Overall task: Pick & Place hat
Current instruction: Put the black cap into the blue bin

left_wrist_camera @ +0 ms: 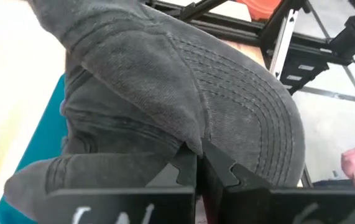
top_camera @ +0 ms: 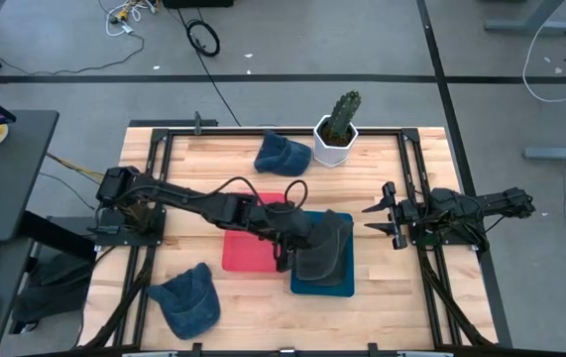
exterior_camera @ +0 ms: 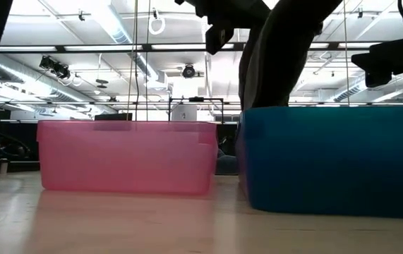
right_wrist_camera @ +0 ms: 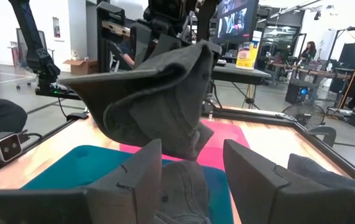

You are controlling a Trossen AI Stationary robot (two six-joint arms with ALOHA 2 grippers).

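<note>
High view: left tool holds grey hat above teal bin.

The left gripper holds a grey hat pinched above the teal bin, with the red bin just behind it (toward its arm). The right gripper waits open beyond the hat, apart.

Even overhead lighting from ceiling strip lights, which glare white in the low view and silhouette the arms. The bench is evenly lit with soft, short shadows. The grey hat fills the left wrist view, softly blurred at its near edges.
</note>
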